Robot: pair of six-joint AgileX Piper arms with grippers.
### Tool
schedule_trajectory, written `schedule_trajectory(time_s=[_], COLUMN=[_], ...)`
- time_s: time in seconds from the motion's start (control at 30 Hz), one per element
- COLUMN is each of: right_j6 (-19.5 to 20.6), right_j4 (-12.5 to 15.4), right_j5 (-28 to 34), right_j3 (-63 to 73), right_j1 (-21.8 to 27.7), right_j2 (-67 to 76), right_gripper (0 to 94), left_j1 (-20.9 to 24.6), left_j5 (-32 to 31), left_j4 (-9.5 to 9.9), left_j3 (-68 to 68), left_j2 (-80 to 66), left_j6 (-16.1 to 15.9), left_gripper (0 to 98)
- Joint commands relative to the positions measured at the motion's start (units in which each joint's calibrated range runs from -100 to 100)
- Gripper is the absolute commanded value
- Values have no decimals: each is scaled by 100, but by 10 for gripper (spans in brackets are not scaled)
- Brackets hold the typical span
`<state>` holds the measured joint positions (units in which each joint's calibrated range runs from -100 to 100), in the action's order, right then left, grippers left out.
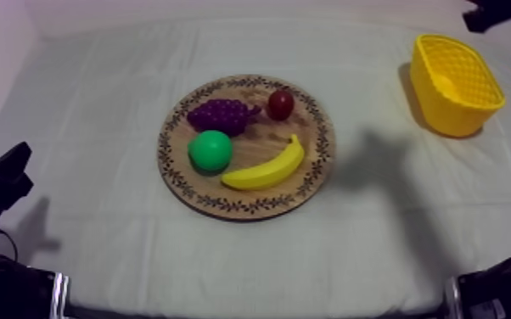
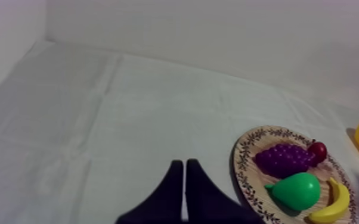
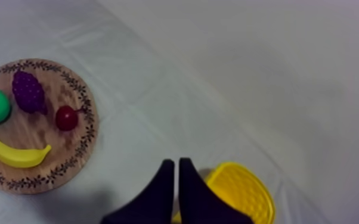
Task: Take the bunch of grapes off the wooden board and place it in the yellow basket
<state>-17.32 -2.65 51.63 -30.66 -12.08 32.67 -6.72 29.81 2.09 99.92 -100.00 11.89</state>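
Observation:
The purple bunch of grapes point(image 1: 222, 114) lies on the far left part of the round wooden board point(image 1: 263, 137), between the green pear point(image 1: 210, 151) and the small red fruit point(image 1: 280, 104). The yellow basket point(image 1: 441, 106) stands empty at the far right of the table. My left gripper point(image 1: 4, 174) sits low at the left edge, shut on nothing, its wedge point(image 2: 183, 161) left of the board point(image 2: 247, 161) and grapes point(image 2: 284, 159). My right gripper point(image 3: 176, 159) is shut on nothing, high beside the basket point(image 3: 241, 190), with the grapes point(image 3: 28, 91) well away.
A banana point(image 1: 266, 169) lies along the board's near right rim. The right arm point(image 1: 492, 13) comes in at the upper right, above the basket. Bare cloth surrounds the board and stretches between it and the basket.

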Motion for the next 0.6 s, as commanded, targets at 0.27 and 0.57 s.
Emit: schedule_trajectory(time_s=[0.27, 0.57], right_j6=[-144, -198], right_j4=[-204, -241], right_j5=[556, 1193], right_j3=[1284, 2297], right_j1=[-805, -1247], right_j2=[-1620, -2707], right_gripper=[6, 6], left_j1=[3, 3], left_j5=[2, 2], left_j4=[-2, -2], left_j3=[-3, -3], left_j2=[0, 0], left_j6=[1, 1], left_gripper=[1, 1])
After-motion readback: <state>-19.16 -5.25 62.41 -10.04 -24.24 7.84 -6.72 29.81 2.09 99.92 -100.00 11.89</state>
